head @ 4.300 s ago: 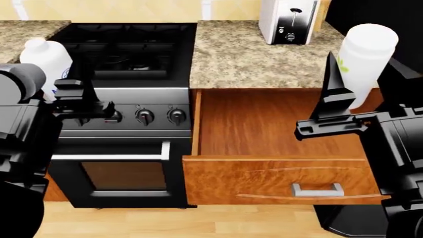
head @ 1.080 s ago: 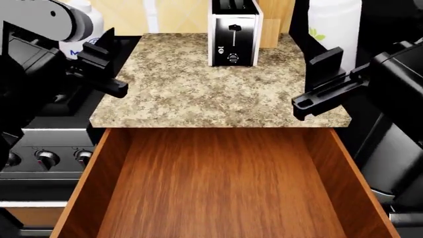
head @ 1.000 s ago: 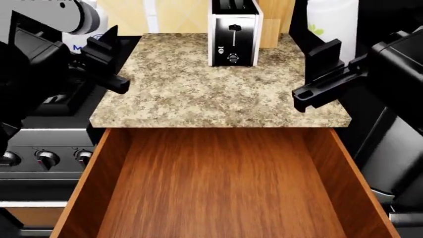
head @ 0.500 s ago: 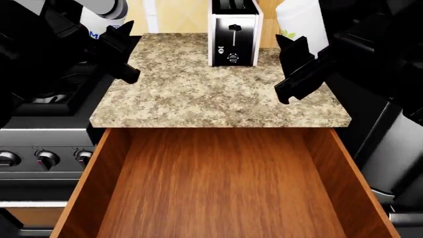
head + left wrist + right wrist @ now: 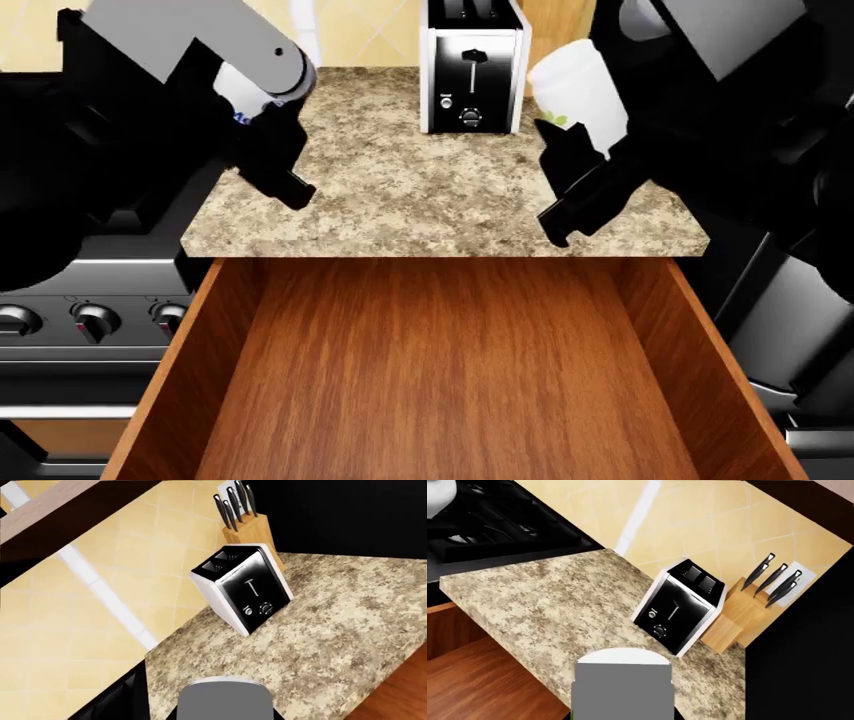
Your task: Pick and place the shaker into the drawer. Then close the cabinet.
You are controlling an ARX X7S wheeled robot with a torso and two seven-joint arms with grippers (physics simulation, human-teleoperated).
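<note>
The right tool (image 5: 567, 190) is clenched on a white shaker (image 5: 582, 88) held above the granite counter (image 5: 427, 195) beside the toaster (image 5: 470, 66), behind the open drawer (image 5: 441, 370), while the left tool (image 5: 278, 160) grasps another white bottle (image 5: 244, 92).

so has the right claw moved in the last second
Yes: the right claw has swung leftward, toward the black-and-white toaster, carrying the white bottle.

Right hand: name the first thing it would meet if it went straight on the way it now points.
Probably the granite counter. In the head view the right hand slants down over it near the drawer; depth is unclear.
</note>
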